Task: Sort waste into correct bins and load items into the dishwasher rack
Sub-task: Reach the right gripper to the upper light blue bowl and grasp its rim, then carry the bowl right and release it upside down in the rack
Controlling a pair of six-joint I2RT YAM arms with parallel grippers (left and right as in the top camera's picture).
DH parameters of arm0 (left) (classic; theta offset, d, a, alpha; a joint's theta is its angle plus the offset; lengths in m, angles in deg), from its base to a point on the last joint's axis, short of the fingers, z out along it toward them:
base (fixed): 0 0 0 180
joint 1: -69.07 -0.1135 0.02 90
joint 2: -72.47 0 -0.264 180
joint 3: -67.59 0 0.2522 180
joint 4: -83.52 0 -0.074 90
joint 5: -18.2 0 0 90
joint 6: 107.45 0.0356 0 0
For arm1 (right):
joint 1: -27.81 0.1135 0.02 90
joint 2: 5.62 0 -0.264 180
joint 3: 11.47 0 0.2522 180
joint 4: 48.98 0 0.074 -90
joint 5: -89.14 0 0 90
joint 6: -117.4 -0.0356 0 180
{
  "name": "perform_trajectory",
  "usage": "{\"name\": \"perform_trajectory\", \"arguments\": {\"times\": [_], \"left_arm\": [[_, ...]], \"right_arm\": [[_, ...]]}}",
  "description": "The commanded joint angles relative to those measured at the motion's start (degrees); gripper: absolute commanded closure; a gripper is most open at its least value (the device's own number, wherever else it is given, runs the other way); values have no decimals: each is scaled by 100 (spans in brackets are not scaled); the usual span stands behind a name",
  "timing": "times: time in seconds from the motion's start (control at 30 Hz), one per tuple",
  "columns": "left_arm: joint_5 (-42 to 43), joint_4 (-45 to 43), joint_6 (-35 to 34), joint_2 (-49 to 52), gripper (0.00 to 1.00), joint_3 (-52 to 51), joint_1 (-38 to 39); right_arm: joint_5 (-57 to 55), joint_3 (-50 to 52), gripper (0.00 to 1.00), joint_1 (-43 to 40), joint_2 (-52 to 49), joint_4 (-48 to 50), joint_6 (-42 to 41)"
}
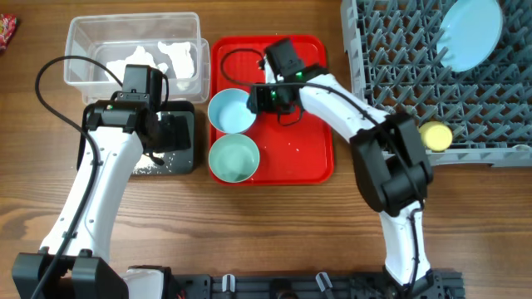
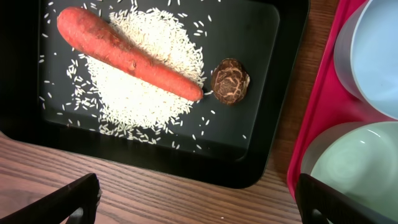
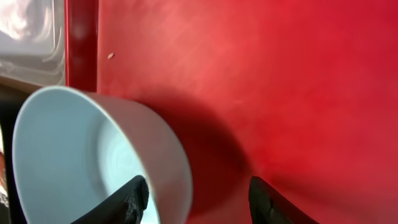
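Straddling the right-hand wall of the light-blue bowl (image 3: 93, 155), the right gripper (image 3: 199, 200) has its jaws parted. One finger appears to sit inside the rim. The other hangs outside over the red tray (image 3: 298, 93), clear of the wall, so nothing is grasped yet. In the overhead view the bowl sits upright on the tray's left side, centre-left of the frame, with the pale green bowl (image 1: 233, 158) just below it. The rack (image 1: 399, 100) fills the upper right, so the lift would run rightward, on this arm's side. The left gripper (image 2: 199, 208) is spread wide and empty above the black tray (image 2: 261, 37) at left.
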Motion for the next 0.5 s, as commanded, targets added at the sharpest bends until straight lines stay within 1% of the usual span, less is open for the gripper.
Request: {"name": "perform_trajectory", "arguments": {"times": [0.0,0.03,0.07,0.1,0.2,0.23,0.27,0.4,0.47], "left_arm": [[-92,4,111,-87,0,59,-24],[-94,4,114,-87,0,59,-24],[-92,4,111,-87,0,59,-24],[-94,4,111,-87,0,59,-24],[-92,4,111,-87,0,59,-24],[-92,4,114,-87,0,59,-24],[-92,4,111,-87,0,59,-24],[-92,4,111,-87,0,59,-24],[-92,4,114,-87,0,59,-24]], "right_arm": [[129,-15,56,131,-131,90,-146],[129,-15,66,136,-131,90,-144],[129,-15,71,136,-131,87,-142],[129,-15,73,136,-131,85,-136],[127,-17,83,133,-131,81,-127],[125,-17,91,122,-129,85,-129],[127,-17,96,98,-129,85,-138],[133,-42,96,-155,-79,0,-251],[83,-72,96,-378,109,-131,-267]]}}
